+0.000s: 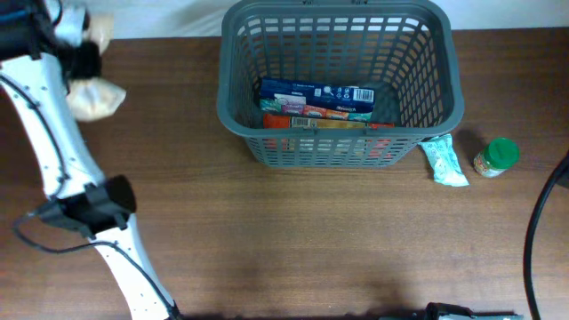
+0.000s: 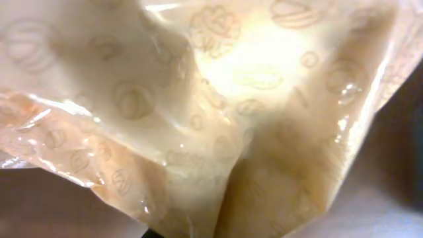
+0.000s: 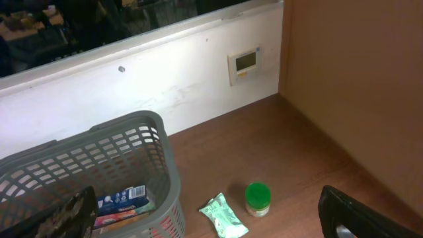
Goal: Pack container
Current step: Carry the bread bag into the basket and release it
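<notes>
The container [image 1: 338,84], a dark grey slotted shopping basket, stands upright at the far middle of the bench [image 1: 311,240]. In the right wrist view [image 3: 99,158] its near corner is cut off by the frame. Inside lies a blue box [image 1: 316,92] flat on the floor. The orange and red cartons [image 1: 320,117] below it are partly screened by the near lattice wall, and their labels cannot be read. Just beside the container's right near corner lies a pale green packet [image 1: 444,163], and next to that stands a small jar with a green lid [image 1: 495,156]. The left hand [image 1: 83,59] is at the far left corner, well apart from the container. A cream printed plastic bag [image 1: 96,96] bulges on both sides of it. The bag fills the left wrist view [image 2: 211,99], and the fingers are clenched on it. The right hand [image 3: 203,198] is released, with its fingers [image 3: 69,215] spread wide and nothing between them. It faces the packet and jar, with the container off to its left.
</notes>
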Tool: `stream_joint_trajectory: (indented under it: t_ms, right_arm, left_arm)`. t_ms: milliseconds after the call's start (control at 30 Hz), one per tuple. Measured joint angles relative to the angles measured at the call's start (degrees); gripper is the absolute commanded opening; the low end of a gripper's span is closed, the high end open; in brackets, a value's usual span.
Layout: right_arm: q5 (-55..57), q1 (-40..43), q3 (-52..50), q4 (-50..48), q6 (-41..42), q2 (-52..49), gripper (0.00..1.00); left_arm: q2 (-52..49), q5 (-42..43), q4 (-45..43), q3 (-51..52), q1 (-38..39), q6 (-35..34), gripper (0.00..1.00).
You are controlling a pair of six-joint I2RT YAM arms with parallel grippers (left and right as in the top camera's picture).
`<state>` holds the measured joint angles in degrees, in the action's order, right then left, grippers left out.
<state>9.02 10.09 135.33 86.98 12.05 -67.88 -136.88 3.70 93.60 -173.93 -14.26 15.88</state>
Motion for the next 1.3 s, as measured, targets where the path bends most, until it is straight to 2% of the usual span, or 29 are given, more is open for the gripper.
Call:
stream_joint_trajectory:
  t_ms: [133,233,333,600,700,800,1000,1300]
  right_arm:
    - [0.0,0.0,0.0,-0.02,0.0,0.0,0.99]
    - [0.0,0.0,0.0,0.0,0.02,0.0,0.99]
    - [0.02,0.0,0.0,-0.02,0.0,0.0,0.99]
    - [0.02,0.0,0.0,0.0,0.0,0.0,0.99]
    - [0.02,0.0,0.0,0.0,-0.04,0.02,0.99]
    - [0.0,0.0,0.0,0.0,-0.04,0.0,0.99]
    - [0.0,0.0,0.0,0.0,-0.02,0.02,0.99]
    - [0.0,0.0,0.0,0.0,0.02,0.0,0.99]
  left_arm:
    - [2.82,1.46,-2.23,-4.46,6.64,2.47,0.02]
    - [5.09,2.95,-5.6,-4.55,12.31,7.43,0.02]
    - [6.64,3.87,-7.78,-4.59,20.0,16.94,0.02]
    - [7.3,6.4,-8.39,-1.44,42.1,50.31,0.02]
    - [7.5,6.91,-11.54,4.02,46.29,57.11,0.02]
    - [7.37,7.06,-16.35,11.02,47.89,59.91,0.02]
    - [3.43,7.5,-23.34,23.69,48.59,60.89,0.02]
    - [-4.44,7.5,-27.17,27.63,51.32,58.4,0.02]
